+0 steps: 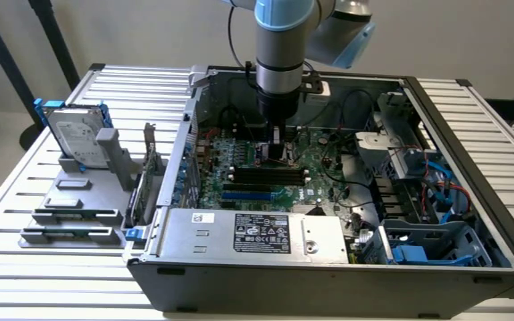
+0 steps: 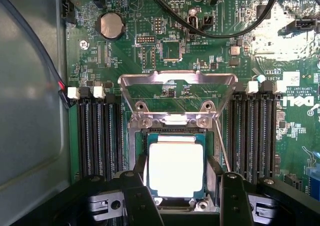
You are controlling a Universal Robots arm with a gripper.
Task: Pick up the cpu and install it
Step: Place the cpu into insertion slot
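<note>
The cpu, a flat square chip with a bright silvery top and a thin dark rim, lies level inside the motherboard socket. The socket's metal load plate is swung up and open behind it. My gripper straddles the chip, with one black finger on each side. The jaws are closed on the chip, with a finger against each side edge. In the exterior view the arm reaches straight down into the open computer case, the gripper low over the green motherboard.
Black memory slots flank the socket on both sides, and black cables cross the board beyond it. The case walls and power supply hem the arm in. A grey parts holder with a hard drive stands at the exterior view's left.
</note>
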